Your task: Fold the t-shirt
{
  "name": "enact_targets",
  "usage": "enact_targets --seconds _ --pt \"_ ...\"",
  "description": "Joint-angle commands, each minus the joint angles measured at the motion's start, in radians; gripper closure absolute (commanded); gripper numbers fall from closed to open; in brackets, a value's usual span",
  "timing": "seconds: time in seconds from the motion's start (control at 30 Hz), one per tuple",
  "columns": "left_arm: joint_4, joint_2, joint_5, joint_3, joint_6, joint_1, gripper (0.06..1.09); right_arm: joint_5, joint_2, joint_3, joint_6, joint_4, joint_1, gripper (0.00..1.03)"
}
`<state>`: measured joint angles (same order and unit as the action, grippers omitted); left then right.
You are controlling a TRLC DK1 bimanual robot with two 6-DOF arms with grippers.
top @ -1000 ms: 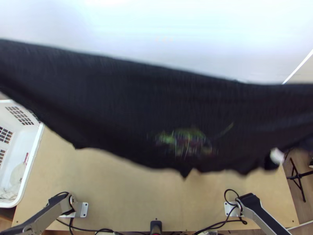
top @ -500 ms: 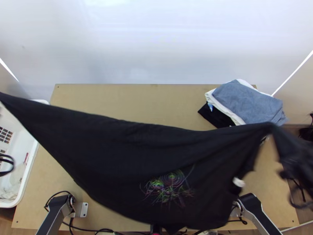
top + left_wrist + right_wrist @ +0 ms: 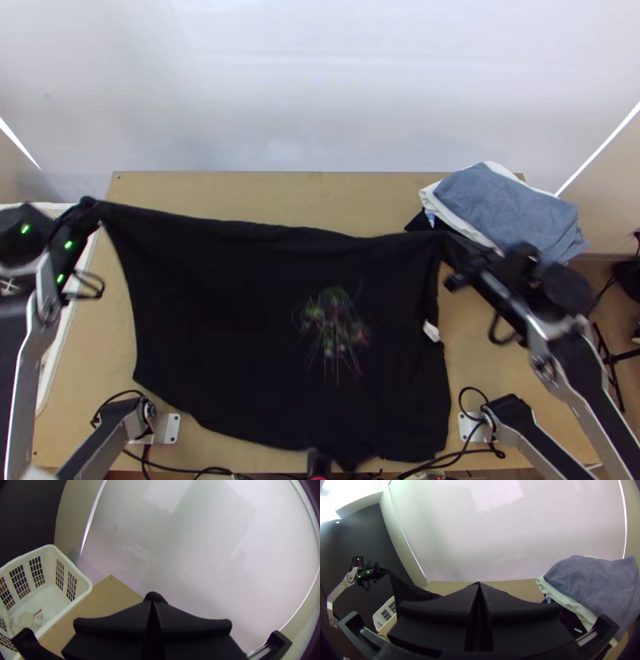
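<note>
black printed t-shirt (image 3: 240, 320) looks light, limp | spans left gripper (image 3: 90, 205) to right gripper (image 3: 451, 244) | each clenches 1 far corner, likely the best hold

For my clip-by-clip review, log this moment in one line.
left hand: shut on t-shirt corner | right hand: shut on another | t-shirt: spread between

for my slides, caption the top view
Left gripper and right gripper hold the black t-shirt spread between them over the table

The black t-shirt (image 3: 232, 320) hangs spread by 2 corners over the table (image 3: 264, 192).
</note>
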<state>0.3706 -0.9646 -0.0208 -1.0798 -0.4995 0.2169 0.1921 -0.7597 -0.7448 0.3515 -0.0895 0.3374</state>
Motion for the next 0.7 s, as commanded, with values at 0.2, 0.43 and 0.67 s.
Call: enact_targets --seconds 0.2,0.43,0.67 --pt "-0.275 -0.658 0.061 -0.18 0.012 0.024 1.05 -0.075 -0.63 -0.225 -0.028 0.169 -0.02 1.0" --pt "-0.332 -0.89 0.065 -0.353 0.024 0.03 1.05 -0.114 -0.851 -0.383 -0.023 0.096 -0.061 1.0" --pt "-0.28 -1.126 0.104 -0.603 0.032 0.036 1.05 -0.186 -1.03 -0.542 -0.026 0.071 -0.11 1.0"
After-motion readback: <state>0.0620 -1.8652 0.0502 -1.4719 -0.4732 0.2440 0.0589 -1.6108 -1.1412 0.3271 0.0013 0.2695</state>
